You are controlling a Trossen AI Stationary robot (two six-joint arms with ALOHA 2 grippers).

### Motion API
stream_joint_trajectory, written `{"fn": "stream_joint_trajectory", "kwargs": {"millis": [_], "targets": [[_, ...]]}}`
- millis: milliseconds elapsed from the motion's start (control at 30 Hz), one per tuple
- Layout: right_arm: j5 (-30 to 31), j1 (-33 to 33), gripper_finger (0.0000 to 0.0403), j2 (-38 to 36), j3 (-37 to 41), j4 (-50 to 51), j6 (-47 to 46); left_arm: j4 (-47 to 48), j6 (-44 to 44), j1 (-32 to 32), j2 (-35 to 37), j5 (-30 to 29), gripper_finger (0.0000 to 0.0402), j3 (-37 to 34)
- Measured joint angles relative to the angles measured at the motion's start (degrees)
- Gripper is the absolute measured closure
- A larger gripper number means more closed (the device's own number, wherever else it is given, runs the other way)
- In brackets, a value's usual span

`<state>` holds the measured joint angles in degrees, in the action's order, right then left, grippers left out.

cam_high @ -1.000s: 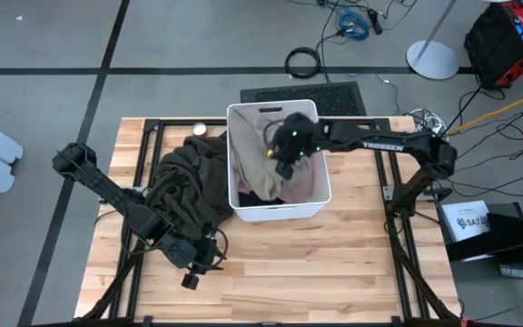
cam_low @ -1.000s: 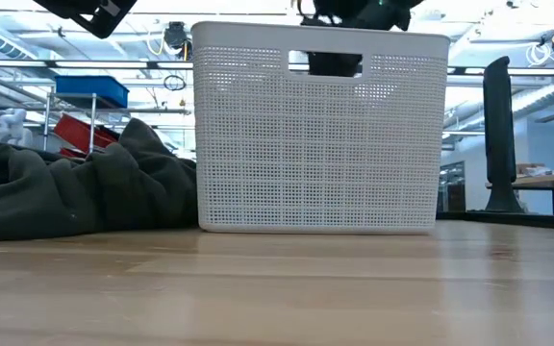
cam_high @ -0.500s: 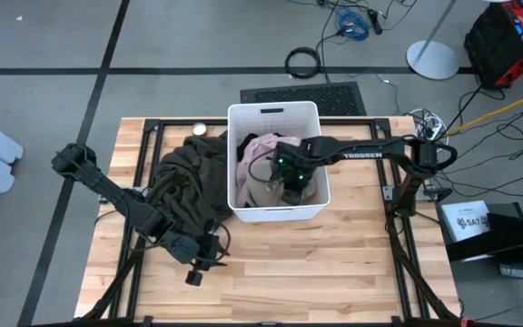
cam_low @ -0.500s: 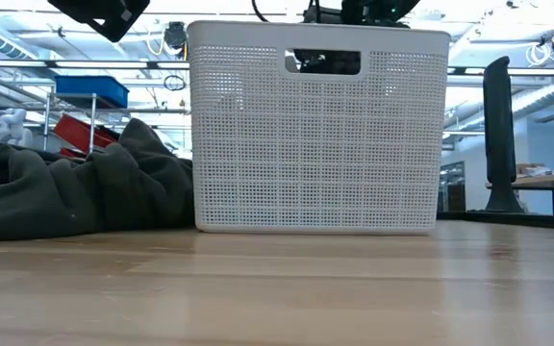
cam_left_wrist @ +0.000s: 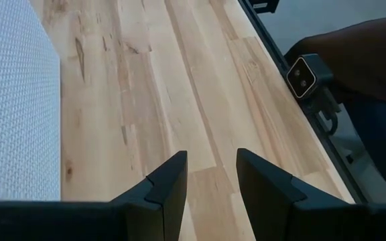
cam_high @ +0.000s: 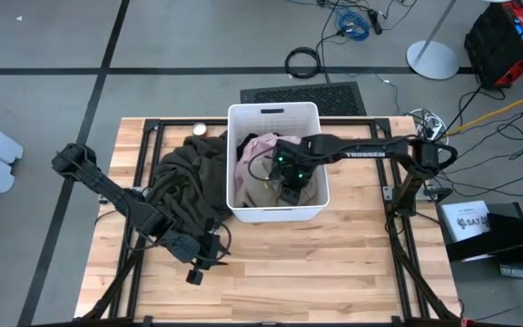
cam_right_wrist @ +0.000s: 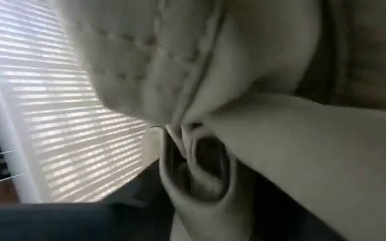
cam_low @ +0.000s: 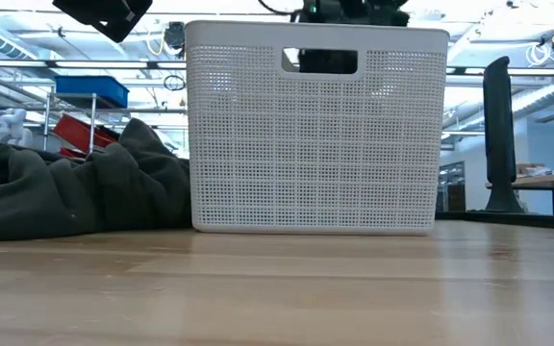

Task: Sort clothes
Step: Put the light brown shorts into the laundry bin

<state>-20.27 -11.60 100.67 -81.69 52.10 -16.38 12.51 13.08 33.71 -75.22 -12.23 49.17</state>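
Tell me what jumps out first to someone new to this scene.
The white bin at the table's middle, with the right gripper plunged inside it among pale pink and beige clothes. A big dark olive garment is heaped against the bin's left side, while the left gripper waits open over bare wood.

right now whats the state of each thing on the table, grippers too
white bin: upright on the table, holding clothes
pale pink garment: bunched inside the bin
beige garment: crumpled in the bin, right at the right gripper
dark olive garment: heaped on the table, draped against the bin's side
right gripper: down inside the bin, open or shut unclear
left gripper: open, empty, above bare table
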Motion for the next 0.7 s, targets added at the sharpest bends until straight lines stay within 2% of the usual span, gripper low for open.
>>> {"fn": "stream_joint_trajectory", "kwargs": {"millis": [133,267,700], "targets": [[-1.0,0.0,0.0203,-0.4,-5.32,5.08,-0.06,-0.36,-0.04,0.0,0.0,0.0,0.0263,0.0],[-0.97,-0.01,0.0182,-0.4,-11.59,9.44,-1.34,-1.06,-0.03,0.0,0.0,0.01,0.0263,0.0],[-0.5,-0.02,0.0177,-0.49,-33.77,17.09,-2.05,-1.52,0.03,0.07,0.0,0.0,0.0263,0.0]]}}
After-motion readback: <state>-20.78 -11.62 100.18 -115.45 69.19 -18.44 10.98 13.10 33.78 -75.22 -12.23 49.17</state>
